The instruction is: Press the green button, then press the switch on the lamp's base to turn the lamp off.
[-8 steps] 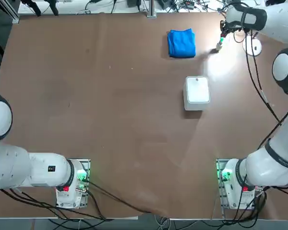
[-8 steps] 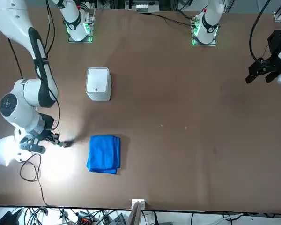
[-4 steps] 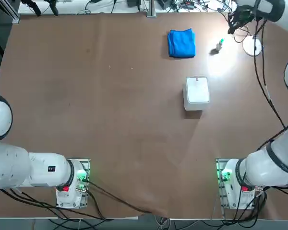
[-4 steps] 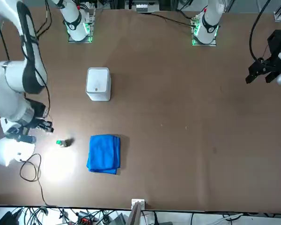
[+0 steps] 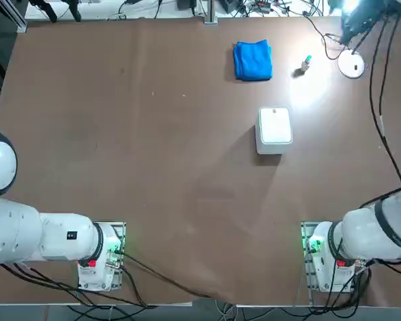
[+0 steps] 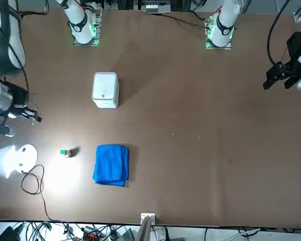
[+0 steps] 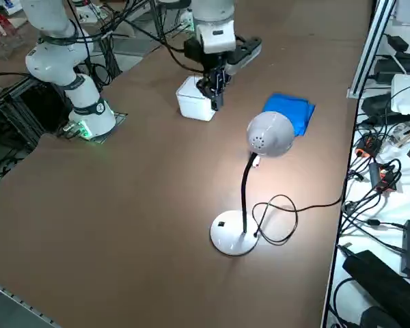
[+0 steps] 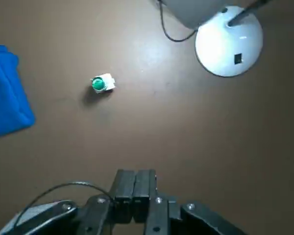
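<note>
The green button (image 5: 307,62) stands on the brown table between the blue cloth and the lamp's base (image 5: 351,65), a flat white disc. In the wrist view the green button (image 8: 102,83) and the lamp's base (image 8: 229,44) with its dark switch (image 8: 237,58) both lie far below. My right gripper (image 8: 135,188) is shut and empty, raised well above the table. It hovers near the far right corner (image 5: 353,27), between the button and the base. The lamp (image 7: 270,134) is lit and throws a bright pool on the table.
A folded blue cloth (image 5: 252,60) lies left of the button. A white rounded-square box (image 5: 275,129) stands nearer the table's middle. The lamp's black cord (image 6: 32,181) loops near the far edge, with cables and gear beyond it.
My right gripper has lifted off the green button and risen, drifting towards the lamp's base. The button stays in place and the lamp remains lit.
</note>
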Tool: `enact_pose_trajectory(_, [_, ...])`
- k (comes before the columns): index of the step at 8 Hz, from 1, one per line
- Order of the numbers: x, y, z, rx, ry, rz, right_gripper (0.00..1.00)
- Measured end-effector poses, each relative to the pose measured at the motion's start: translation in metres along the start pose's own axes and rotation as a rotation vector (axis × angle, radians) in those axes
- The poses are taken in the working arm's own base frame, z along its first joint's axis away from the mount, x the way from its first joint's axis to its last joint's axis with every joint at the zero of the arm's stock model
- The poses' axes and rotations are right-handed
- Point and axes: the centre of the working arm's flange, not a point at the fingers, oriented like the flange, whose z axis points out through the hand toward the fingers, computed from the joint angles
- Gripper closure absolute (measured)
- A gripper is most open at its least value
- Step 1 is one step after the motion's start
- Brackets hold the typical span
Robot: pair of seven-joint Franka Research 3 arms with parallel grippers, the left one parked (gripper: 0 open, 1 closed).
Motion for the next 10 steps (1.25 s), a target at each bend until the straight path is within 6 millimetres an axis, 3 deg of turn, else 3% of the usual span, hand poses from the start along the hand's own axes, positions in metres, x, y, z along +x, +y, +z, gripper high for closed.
enact_pose_trajectory(3, [0.005, 0.090, 0.049, -0.022, 0.005, 0.030, 0.98])
enact_pose_trajectory(5, [0.018, 0.133, 0.087, -0.014, 0.083, 0.045, 0.99])
enact_pose_trajectory(8, [0.054, 0.135, 0.166, -0.012, 0.252, 0.043, 0.99])
enact_pose_trajectory(10, [0.064, 0.135, 0.202, -0.014, 0.332, 0.043, 0.99])
